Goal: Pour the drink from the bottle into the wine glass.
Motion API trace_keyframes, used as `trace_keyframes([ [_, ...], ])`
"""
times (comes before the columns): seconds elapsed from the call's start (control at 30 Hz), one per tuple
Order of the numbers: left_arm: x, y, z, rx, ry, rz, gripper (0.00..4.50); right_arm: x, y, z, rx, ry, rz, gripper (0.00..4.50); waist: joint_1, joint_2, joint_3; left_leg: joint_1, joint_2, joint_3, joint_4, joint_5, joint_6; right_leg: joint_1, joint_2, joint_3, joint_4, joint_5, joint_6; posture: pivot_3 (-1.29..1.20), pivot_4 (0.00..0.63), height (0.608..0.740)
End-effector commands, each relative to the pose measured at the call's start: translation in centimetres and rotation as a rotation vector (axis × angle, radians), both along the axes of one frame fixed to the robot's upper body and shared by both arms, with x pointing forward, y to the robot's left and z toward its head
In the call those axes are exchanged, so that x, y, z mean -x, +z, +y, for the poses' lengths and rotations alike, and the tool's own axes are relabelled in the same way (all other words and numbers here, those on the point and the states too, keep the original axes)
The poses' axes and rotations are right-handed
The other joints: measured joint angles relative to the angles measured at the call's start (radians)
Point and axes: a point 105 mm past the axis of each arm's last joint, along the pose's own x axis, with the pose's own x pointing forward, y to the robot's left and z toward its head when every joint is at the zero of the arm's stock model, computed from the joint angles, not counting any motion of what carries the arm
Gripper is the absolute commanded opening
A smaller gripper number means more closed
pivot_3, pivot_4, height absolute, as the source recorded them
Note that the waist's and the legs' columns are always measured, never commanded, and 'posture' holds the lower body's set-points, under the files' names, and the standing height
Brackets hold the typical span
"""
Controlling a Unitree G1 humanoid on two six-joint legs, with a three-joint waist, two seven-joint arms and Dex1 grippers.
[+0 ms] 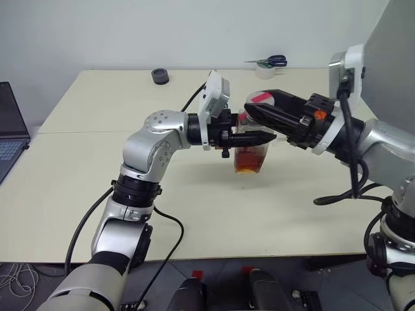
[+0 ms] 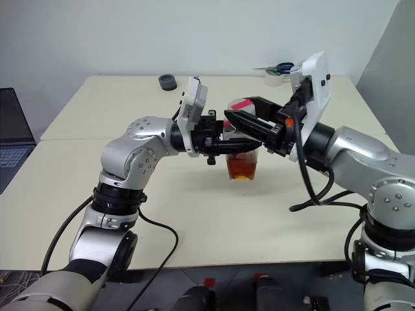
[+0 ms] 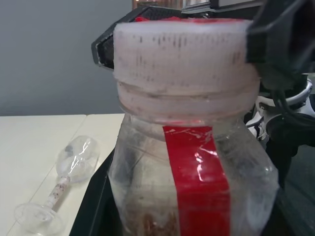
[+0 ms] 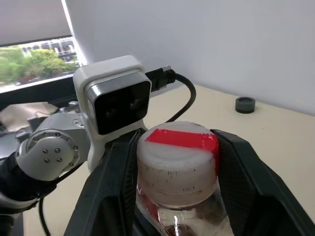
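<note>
The clear bottle (image 1: 249,155) with a red label strip (image 3: 199,187) stands upright over the middle of the table, amber drink (image 2: 242,167) low inside it. My left gripper (image 1: 262,137) reaches in from the left and is shut on the bottle's body. From the right, my right gripper (image 4: 177,140) is shut on the pale cap with its red-pink top (image 4: 179,147), one finger pressed to each side. The wine glass (image 3: 66,182) shows in the left wrist view, on the table beyond the bottle; it looks tilted there.
A small black round object (image 1: 160,76) sits at the table's far edge. A tape roll with scissors (image 1: 267,65) lies at the far right. A laptop (image 1: 10,129) is off the table's left side. Cables hang from both arms.
</note>
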Motion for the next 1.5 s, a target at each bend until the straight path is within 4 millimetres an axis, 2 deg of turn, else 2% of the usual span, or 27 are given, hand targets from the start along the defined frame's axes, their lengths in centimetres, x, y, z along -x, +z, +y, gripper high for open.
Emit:
trace_keyframes([
  [0.03,1.4,1.1,-0.6,0.011,-0.061,-0.063,1.75,-0.4,0.2,0.4,0.040,0.218,-0.019,1.93,-0.002,0.000,0.000,0.000,0.000,0.001,0.000,0.000,0.000,0.000,0.002,0.000,0.000,0.000,0.000,0.00,0.150,0.740],
  [0.17,2.1,1.0,-0.8,0.000,-0.087,-0.067,1.75,-1.8,-1.5,0.9,0.173,0.403,0.014,1.93,-0.006,0.000,0.000,0.002,0.001,0.003,-0.001,0.000,0.000,0.000,0.003,0.002,0.001,0.000,0.000,0.00,0.150,0.740],
  [0.3,2.6,1.1,-0.9,0.002,-0.108,-0.067,1.75,-2.1,-1.8,2.0,0.233,0.531,0.001,1.93,-0.004,0.000,0.000,0.001,0.002,0.003,0.000,0.000,0.000,-0.001,0.002,0.002,0.001,0.000,0.000,0.00,0.150,0.740],
  [0.43,2.8,1.0,-0.8,-0.001,-0.112,-0.066,1.75,-2.5,-1.7,2.6,0.272,0.578,-0.026,1.93,-0.001,0.000,0.000,0.001,0.001,0.001,0.000,0.000,0.000,-0.001,0.001,0.001,0.001,0.000,0.000,0.00,0.150,0.740],
  [0.6,2.7,0.8,-0.7,0.001,-0.107,-0.063,1.75,-2.4,-1.3,2.2,0.291,0.572,-0.034,1.93,-0.001,0.000,0.000,0.001,0.001,0.001,0.000,0.000,0.000,-0.001,-0.002,0.001,0.000,0.000,0.000,0.00,0.150,0.740],
  [0.83,2.4,0.7,-0.7,0.007,-0.101,-0.067,1.75,-1.9,-0.9,0.4,0.302,0.527,0.000,4.28,0.001,0.000,0.000,0.000,0.000,0.000,0.000,0.000,0.000,-0.002,-0.003,0.000,0.001,0.000,0.000,0.00,0.150,0.740],
  [0.87,2.4,0.7,-0.7,0.006,-0.101,-0.067,1.75,-1.7,-0.8,0.0,0.309,0.520,0.002,4.48,0.001,0.000,0.000,0.000,0.000,0.000,0.000,0.000,0.000,-0.002,-0.003,0.000,0.001,0.000,0.000,0.00,0.150,0.740],
  [1.03,2.3,0.6,-0.7,0.006,-0.106,-0.067,1.75,-1.0,0.1,-1.6,0.314,0.456,0.013,4.48,0.001,0.000,0.000,0.000,0.000,0.001,0.000,0.000,0.000,-0.002,-0.004,0.001,0.000,0.000,0.000,0.00,0.150,0.740],
  [1.3,2.0,0.7,-0.9,0.022,-0.095,-0.068,1.75,-0.2,2.7,-3.7,0.237,0.261,-0.026,4.48,0.003,0.000,0.000,0.000,0.000,0.001,0.000,0.000,0.000,-0.001,-0.004,0.000,0.000,0.000,0.000,0.00,0.150,0.740],
  [1.4,1.9,0.7,-0.9,0.028,-0.082,-0.068,1.75,0.4,3.3,-3.9,0.172,0.175,-0.057,4.48,0.003,0.000,0.000,0.000,0.000,0.001,0.000,0.000,0.000,-0.001,-0.004,0.001,0.000,0.000,0.000,0.00,0.150,0.740],
  [1.5,1.8,0.8,-0.9,0.032,-0.076,-0.066,1.75,0.9,2.8,-3.3,0.143,0.099,-0.108,4.48,0.003,0.000,0.000,0.000,0.000,0.001,0.000,0.000,0.000,-0.001,-0.004,0.001,0.001,0.000,0.000,0.00,0.150,0.740],
])
